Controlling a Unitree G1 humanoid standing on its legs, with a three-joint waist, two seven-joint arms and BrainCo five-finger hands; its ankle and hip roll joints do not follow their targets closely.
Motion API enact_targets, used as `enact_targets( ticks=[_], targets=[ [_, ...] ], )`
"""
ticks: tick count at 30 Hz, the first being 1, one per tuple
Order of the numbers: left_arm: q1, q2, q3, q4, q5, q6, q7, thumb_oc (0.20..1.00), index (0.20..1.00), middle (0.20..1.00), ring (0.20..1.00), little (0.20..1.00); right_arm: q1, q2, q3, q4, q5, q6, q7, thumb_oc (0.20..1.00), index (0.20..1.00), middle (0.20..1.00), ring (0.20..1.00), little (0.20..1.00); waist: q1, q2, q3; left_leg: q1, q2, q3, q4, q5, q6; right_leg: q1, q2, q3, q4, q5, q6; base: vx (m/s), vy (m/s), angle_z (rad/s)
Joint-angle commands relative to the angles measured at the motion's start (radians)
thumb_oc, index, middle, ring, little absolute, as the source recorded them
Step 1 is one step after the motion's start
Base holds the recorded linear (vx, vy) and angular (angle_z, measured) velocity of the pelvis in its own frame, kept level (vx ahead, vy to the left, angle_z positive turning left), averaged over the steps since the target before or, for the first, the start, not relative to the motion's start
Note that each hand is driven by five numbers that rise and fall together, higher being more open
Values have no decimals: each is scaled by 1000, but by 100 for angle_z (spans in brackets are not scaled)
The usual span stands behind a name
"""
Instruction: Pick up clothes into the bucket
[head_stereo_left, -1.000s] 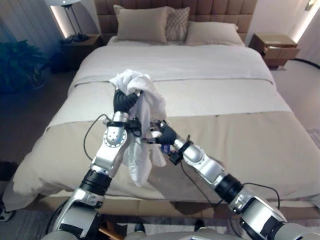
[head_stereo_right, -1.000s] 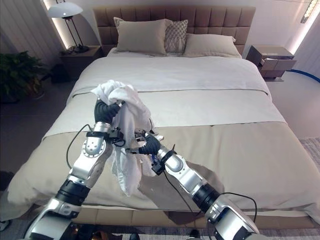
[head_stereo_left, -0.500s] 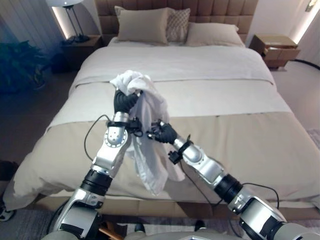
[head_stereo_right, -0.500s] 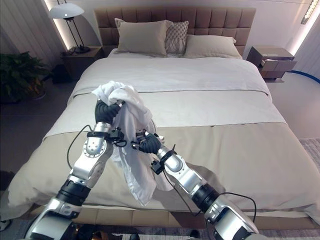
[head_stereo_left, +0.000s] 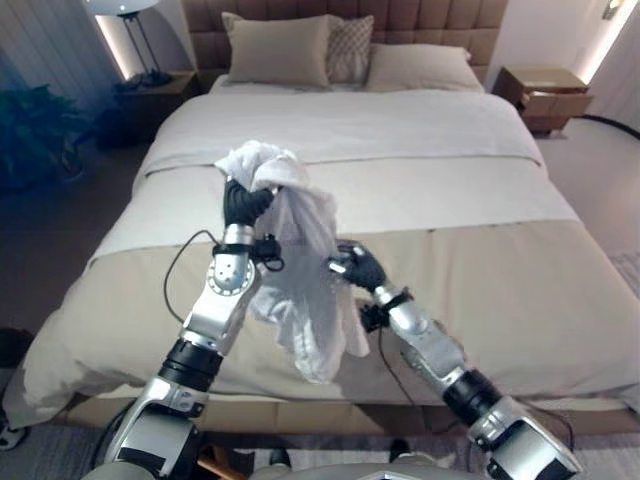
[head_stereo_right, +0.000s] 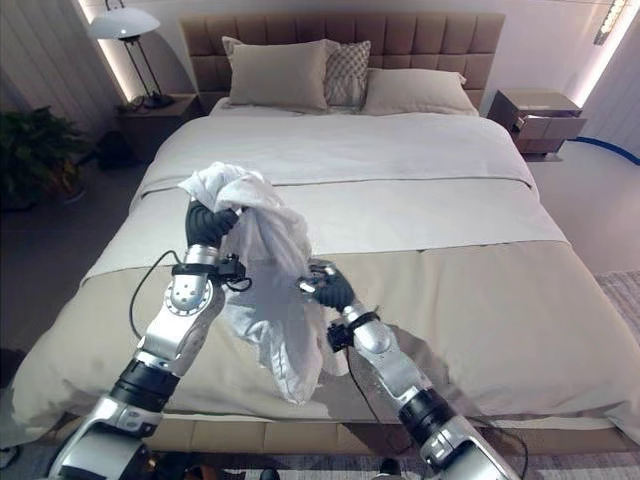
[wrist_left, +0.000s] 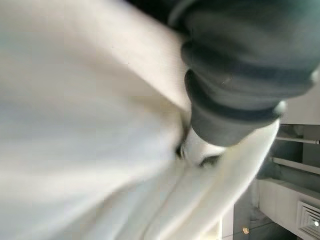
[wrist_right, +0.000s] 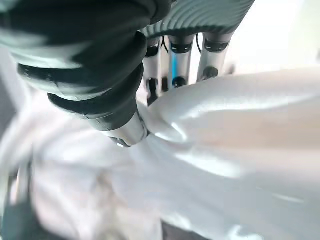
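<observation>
Bed (head_stereo_left: 480, 270) ahead: my left robot hand (head_stereo_left: 243, 203) and right robot hand (head_stereo_left: 362, 268) grip the white garment (head_stereo_left: 305, 290), lifted at 12 o'clock; next, locate the bucket.

A white garment (head_stereo_left: 300, 260) is seen, bunched and draped, against a bed (head_stereo_left: 500, 270) covered in beige at the foot and off-white further up. Two plain beige pillows (head_stereo_right: 272, 72) flank a cushion (head_stereo_right: 345, 70) with a fine diamond pattern. The padded headboard (head_stereo_right: 420, 35) is brown. Both the left robot hand (head_stereo_left: 243, 203) and the right robot hand (head_stereo_left: 360, 268) are covered in dark ribbed material.
</observation>
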Motion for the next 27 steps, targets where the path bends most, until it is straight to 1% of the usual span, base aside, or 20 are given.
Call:
enact_targets(
  ticks=[1,2,3,5,6,9,12,14,16,20,21,23,24,27],
  targets=[
    [-94,40,88,6,12,-78,26,1000,1000,1000,1000,1000,1,9,-105,-95,113,-108,-35,200,200,200,200,200,-9,-42,-8,10,36,18,59,-53,-33,16,-100,-38,31,22,71,0,0,0],
    [-94,39,88,6,12,-78,26,1000,1000,1000,1000,1000,2,9,-105,-96,114,-108,-35,200,200,200,200,200,-8,-42,-8,10,36,18,59,-53,-33,16,-100,-38,31,22,71,14,1,-3],
    [-83,37,97,23,11,-75,26,1000,1000,1000,1000,1000,9,8,-146,-120,154,-129,-45,200,200,200,200,200,-13,-42,-9,12,36,21,58,-53,-33,17,-100,-37,30,22,71,16,2,-5],
    [-80,36,102,37,14,-73,30,1000,1000,1000,1000,1000,10,8,-170,-132,170,-140,-52,200,200,200,200,200,-16,-41,-10,13,36,21,57,-54,-33,16,-99,-37,31,21,71,18,2,-6],
    [-76,41,116,64,20,-70,32,1000,1000,1000,1000,1000,9,6,-200,-151,195,-156,-61,200,200,200,200,200,-19,-41,-11,16,37,24,56,-53,-33,17,-98,-35,31,21,70,14,2,-4],
    [-92,51,119,107,28,-61,40,1000,1000,1000,1000,1000,6,2,-223,-167,212,-169,-68,200,200,200,200,200,-23,-40,-13,18,38,28,54,-52,-34,17,-96,-34,29,20,69,7,0,-1],
    [-153,100,123,210,43,-45,50,1000,1000,1000,1000,1000,-1,-4,-253,-189,238,-185,-77,200,200,200,200,200,-35,-36,-19,25,39,36,48,-50,-36,16,-93,-28,28,20,70,20,-2,-5],
    [-180,112,118,233,41,-47,53,1000,1000,1000,1000,1000,-4,-4,-257,-195,247,-189,-80,200,200,200,200,200,-38,-36,-19,26,40,36,47,-49,-37,16,-92,-27,28,20,70,12,-4,-5],
    [-257,145,113,289,33,-63,69,1000,1000,1000,1000,1000,-21,-11,-266,-204,260,-202,-87,200,200,200,200,200,-47,-34,-25,28,42,40,42,-46,-39,15,-90,-24,27,20,72,20,-6,-4],
    [-311,162,104,358,22,-68,72,1000,1000,1000,1000,1000,-43,-17,-270,-209,260,-211,-92,200,200,200,200,200,-57,-32,-27,31,41,44,36,-45,-40,13,-90,-19,28,20,74,0,0,0],
    [-364,230,46,472,163,10,49,1000,1000,1000,1000,1000,-45,-28,-266,-220,253,-214,-84,200,200,200,200,200,-65,-27,-26,38,41,46,35,-47,-41,17,-88,-15,29,20,75,0,0,0],
    [-434,263,-21,604,209,60,-2,1000,1000,1000,1000,1000,-37,-39,-262,-243,243,-213,-75,200,200,200,200,200,-70,-22,-30,33,37,46,34,-43,-39,12,-91,-17,30,25,78,7,5,-4],
    [-469,272,-48,659,231,74,-17,1000,1000,1000,1000,1000,-29,-40,-263,-256,240,-212,-69,200,200,200,200,200,-71,-20,-29,33,36,45,35,-42,-39,13,-91,-20,30,25,80,0,0,0],
    [-484,271,-65,692,236,69,-28,1000,1000,1000,1000,1000,-19,-46,-263,-280,231,-210,-63,200,200,200,200,200,-68,-20,-27,31,35,41,37,-42,-39,13,-91,-21,31,26,82,0,0,0]
  ],
)
